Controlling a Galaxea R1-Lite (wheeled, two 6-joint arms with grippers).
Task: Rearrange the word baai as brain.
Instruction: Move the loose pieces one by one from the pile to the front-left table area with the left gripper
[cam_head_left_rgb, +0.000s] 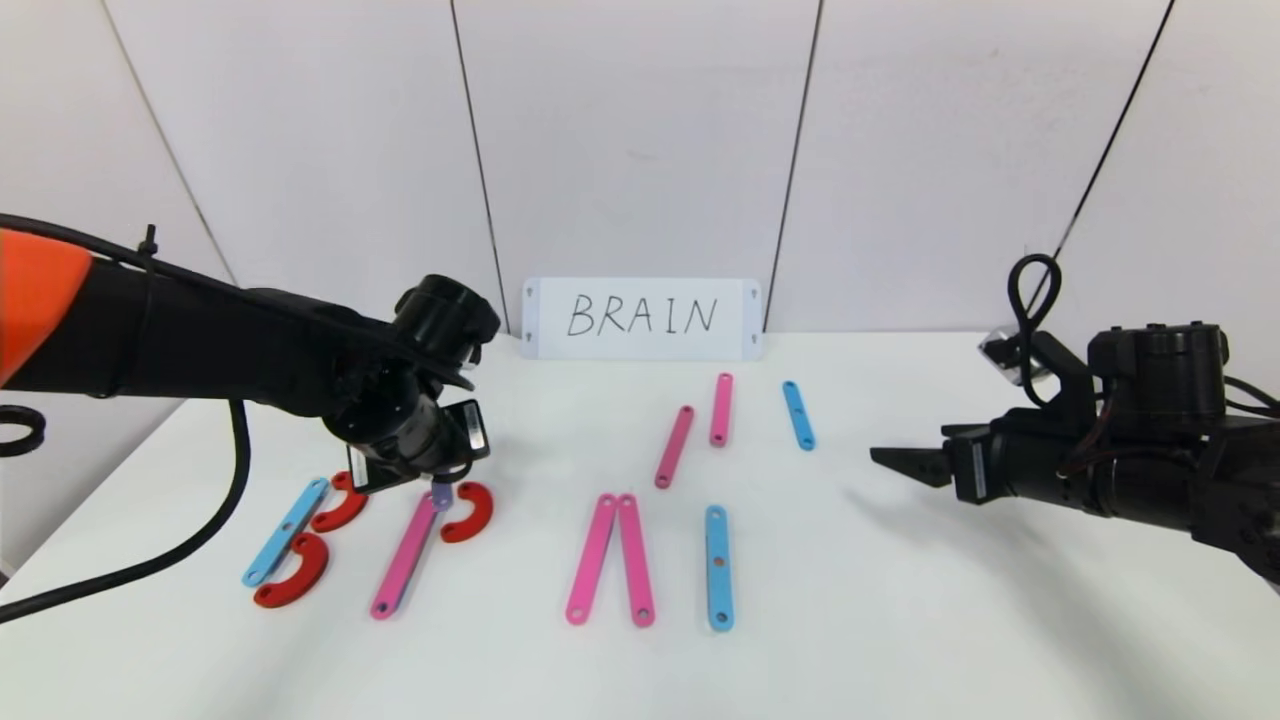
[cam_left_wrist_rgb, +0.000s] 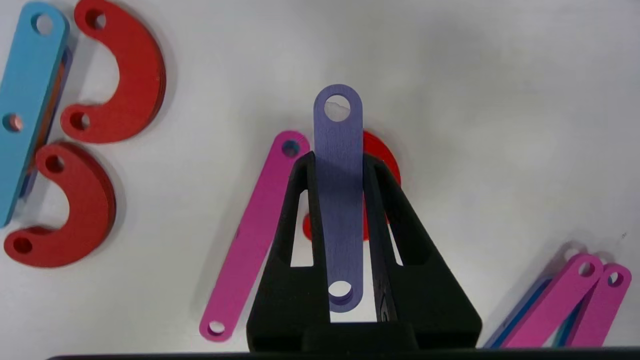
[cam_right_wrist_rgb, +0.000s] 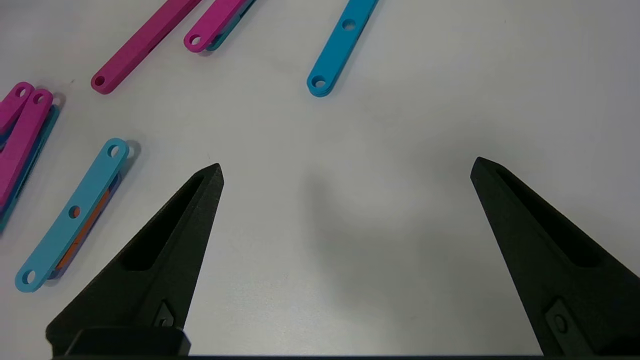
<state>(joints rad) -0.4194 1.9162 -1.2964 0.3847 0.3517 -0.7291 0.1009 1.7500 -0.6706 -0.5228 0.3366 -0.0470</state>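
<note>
The plastic letters lie in a row on the white table (cam_head_left_rgb: 900, 620). At the left, a blue strip (cam_head_left_rgb: 285, 530) and two red curves (cam_head_left_rgb: 340, 503) form a B. My left gripper (cam_head_left_rgb: 441, 478) hangs just above a pink strip (cam_head_left_rgb: 405, 555) and a red curve (cam_head_left_rgb: 470, 512), shut on a short purple strip (cam_left_wrist_rgb: 338, 200) that pokes out past its fingertips (cam_left_wrist_rgb: 306, 165). Two pink strips (cam_head_left_rgb: 610, 558) meet in a narrow peak, with a blue strip (cam_head_left_rgb: 718, 567) beside them. My right gripper (cam_right_wrist_rgb: 347, 167) hovers open over bare table at the right.
A white card (cam_head_left_rgb: 642, 318) reading BRAIN leans on the back wall. Two pink strips (cam_head_left_rgb: 674, 446) and one blue strip (cam_head_left_rgb: 798, 415) lie loose behind the row. The left arm's cable (cam_head_left_rgb: 150, 560) trails over the table's left edge.
</note>
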